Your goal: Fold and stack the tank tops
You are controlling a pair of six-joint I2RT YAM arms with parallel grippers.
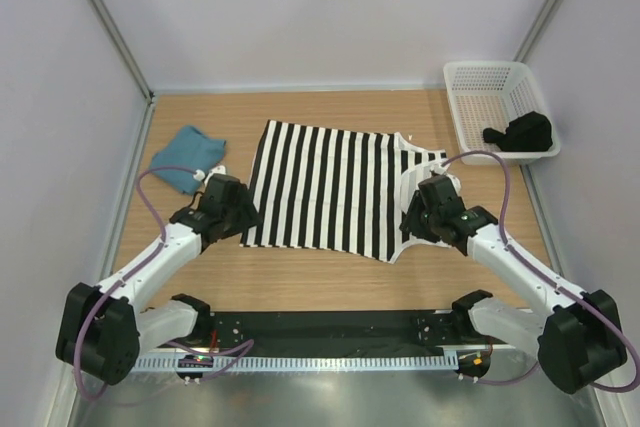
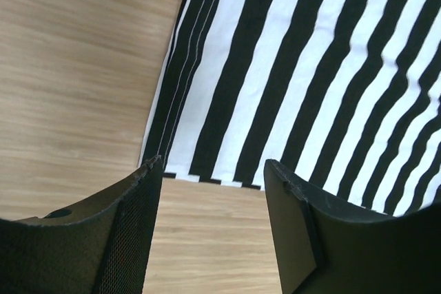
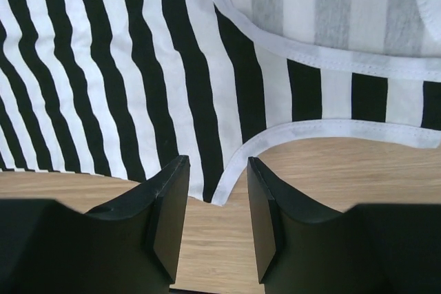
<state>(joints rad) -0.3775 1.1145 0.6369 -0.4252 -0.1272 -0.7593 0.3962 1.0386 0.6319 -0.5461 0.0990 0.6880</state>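
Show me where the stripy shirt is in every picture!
Top external: the black-and-white striped cloth tank top lies flat mid-table.
Left wrist: it fills the upper right.
Right wrist: it fills the top and left.
Shared landmark: the light wooden table showing below its near edge.

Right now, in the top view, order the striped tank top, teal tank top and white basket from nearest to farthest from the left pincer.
From the left pincer:
1. striped tank top, right at its tips.
2. teal tank top, back left.
3. white basket, far right corner.
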